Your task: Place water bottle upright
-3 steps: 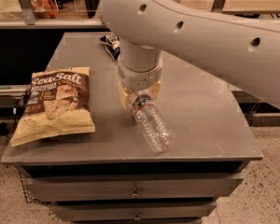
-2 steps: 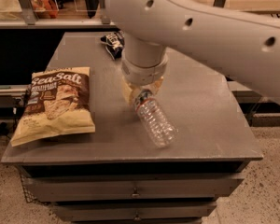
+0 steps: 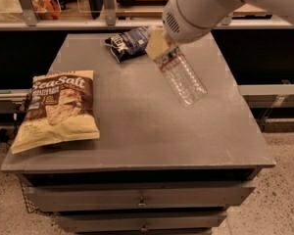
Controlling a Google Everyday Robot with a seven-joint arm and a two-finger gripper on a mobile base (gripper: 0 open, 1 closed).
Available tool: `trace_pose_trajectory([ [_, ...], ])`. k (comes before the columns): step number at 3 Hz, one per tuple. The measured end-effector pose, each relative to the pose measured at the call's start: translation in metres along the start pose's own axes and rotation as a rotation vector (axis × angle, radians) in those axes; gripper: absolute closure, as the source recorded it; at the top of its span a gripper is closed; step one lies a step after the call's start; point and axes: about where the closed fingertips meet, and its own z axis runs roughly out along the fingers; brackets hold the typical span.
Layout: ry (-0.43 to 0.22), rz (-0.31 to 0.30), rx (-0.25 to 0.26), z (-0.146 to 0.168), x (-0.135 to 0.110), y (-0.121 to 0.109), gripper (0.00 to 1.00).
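Note:
The water bottle (image 3: 183,77) is a clear ribbed plastic bottle with a white label band and red stripe near its neck. It is held tilted, cap end up and to the left, base pointing down-right above the grey table (image 3: 137,126). My gripper (image 3: 159,47) is shut on the bottle's cap end, with a tan finger (image 3: 156,44) showing over it. The cap itself is hidden by the gripper. The white arm reaches in from the upper right.
A yellow-brown Sea Salt chip bag (image 3: 56,109) lies flat at the table's left. A dark blue snack bag (image 3: 129,42) lies at the back, just left of the gripper. Drawers sit under the tabletop. A shelf rail runs behind the table.
The gripper has lifted the bottle off the table and carried it back and to the right. The arm has risen, uncovering the dark blue bag.

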Motion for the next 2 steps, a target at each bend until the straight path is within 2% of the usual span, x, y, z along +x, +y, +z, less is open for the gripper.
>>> trace_pose_trajectory([
  [1, -0.172, -0.001, -0.046, -0.015, -0.011, -0.023, 1.00],
  [2, -0.412, 0.046, -0.141, -0.007, -0.023, -0.034, 1.00],
])
